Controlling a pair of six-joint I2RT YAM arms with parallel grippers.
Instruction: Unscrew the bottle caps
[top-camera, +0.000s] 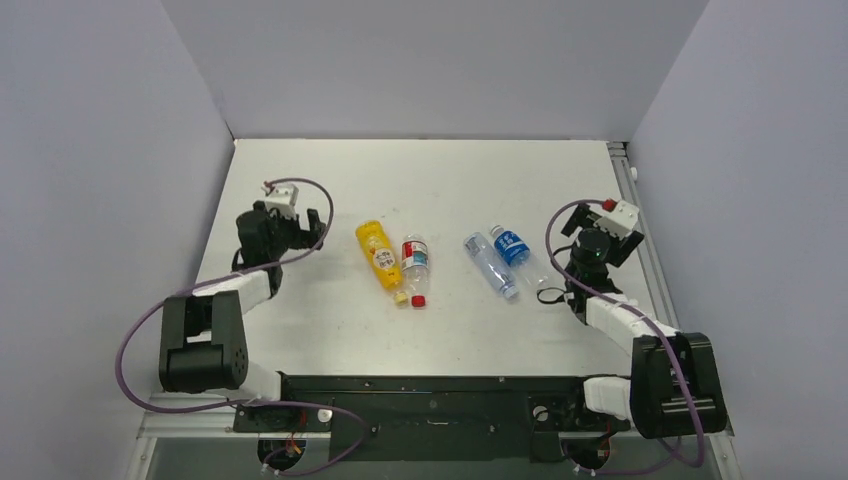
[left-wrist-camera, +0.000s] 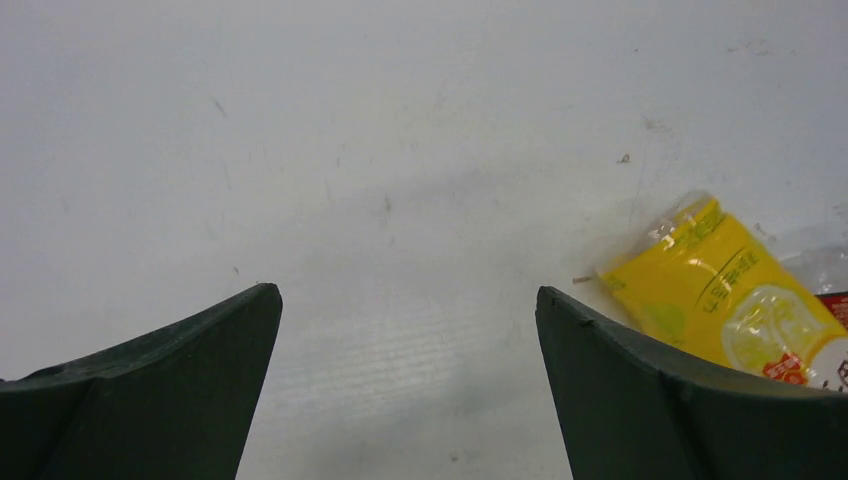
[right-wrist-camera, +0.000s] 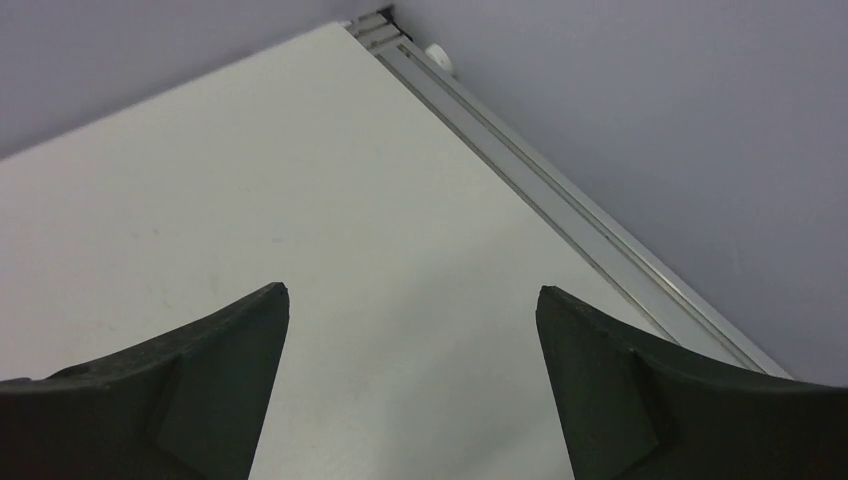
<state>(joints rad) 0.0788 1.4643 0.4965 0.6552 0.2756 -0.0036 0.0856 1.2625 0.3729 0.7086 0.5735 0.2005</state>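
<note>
Plainly four bottles lie flat; left tool apart; right tool apart.

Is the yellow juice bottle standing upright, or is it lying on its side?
Lying on its side: the top view shows the yellow juice bottle at full length, flat on the table.

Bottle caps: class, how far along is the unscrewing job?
Done: nothing; the small yellow plastic cap sits on the yellow-orange plastic bottle, the small red plastic cap on the clear red-labelled bottle. In hand: nothing; left pincer and right pincer hang open, empty. Left: all unscrewing.
</note>
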